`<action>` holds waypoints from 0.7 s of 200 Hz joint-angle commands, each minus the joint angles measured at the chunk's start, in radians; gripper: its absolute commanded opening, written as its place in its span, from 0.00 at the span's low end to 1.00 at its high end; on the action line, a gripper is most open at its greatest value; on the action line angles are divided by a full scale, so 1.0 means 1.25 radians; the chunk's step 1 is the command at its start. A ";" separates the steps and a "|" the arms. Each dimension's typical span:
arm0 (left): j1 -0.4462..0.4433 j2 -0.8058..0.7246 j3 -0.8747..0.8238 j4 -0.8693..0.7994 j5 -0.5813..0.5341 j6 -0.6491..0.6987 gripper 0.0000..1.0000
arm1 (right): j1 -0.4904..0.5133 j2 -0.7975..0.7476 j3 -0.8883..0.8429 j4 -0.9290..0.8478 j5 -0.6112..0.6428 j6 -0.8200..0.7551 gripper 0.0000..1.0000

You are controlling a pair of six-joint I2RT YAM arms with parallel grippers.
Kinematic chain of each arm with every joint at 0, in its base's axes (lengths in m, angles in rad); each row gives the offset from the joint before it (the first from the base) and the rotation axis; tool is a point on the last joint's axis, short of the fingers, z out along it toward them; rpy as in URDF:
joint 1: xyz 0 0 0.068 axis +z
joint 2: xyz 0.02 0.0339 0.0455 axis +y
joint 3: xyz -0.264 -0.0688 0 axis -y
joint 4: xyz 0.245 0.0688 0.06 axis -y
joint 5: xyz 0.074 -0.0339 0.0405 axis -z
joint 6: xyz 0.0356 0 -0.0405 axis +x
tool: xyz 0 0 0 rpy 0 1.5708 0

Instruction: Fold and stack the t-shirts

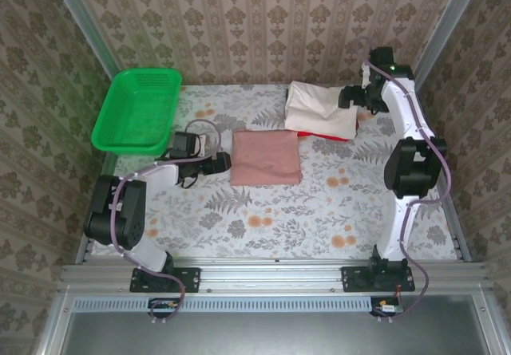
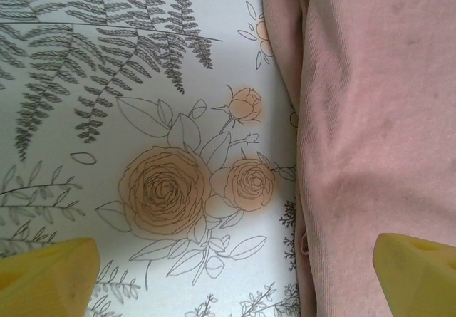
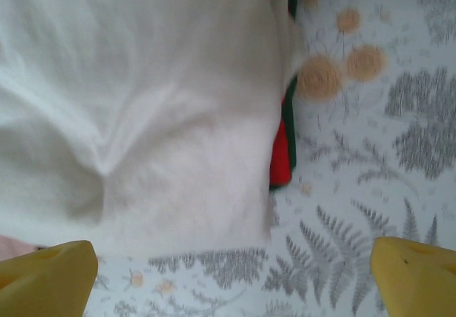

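R gripper [image 3: 231,278] wide, cream shirt [image 3: 142,117], red shirt [image 3: 281,154] prob green-edged

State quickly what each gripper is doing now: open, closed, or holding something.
Left gripper: open, empty, beside the pink t-shirt.
Right gripper: open, empty, beside the cream t-shirt.

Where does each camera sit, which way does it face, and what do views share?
Top external: high behind the bases, looking down on the table; left arm and right arm show.
Left wrist: faces down at the edge of the pink t-shirt; own open jaws.
Right wrist: faces down at the cream t-shirt over the red t-shirt; own open jaws.
Shared: top external shows all three.
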 commanded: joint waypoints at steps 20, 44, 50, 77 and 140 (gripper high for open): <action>-0.017 0.035 0.050 -0.021 0.033 0.013 1.00 | 0.059 -0.181 -0.299 0.243 0.060 0.127 1.00; -0.021 0.043 0.055 -0.020 0.034 0.015 0.99 | 0.095 -0.300 -0.440 0.323 0.071 0.172 0.99; -0.021 0.047 0.059 -0.020 0.034 0.014 0.99 | 0.115 -0.326 -0.471 0.334 0.072 0.180 0.99; -0.021 0.075 0.072 -0.010 0.037 0.007 0.95 | 0.235 -0.431 -0.674 0.492 0.043 0.264 0.96; -0.023 0.142 0.151 -0.013 0.074 -0.014 0.88 | 0.379 -0.276 -0.738 0.641 0.034 0.364 0.80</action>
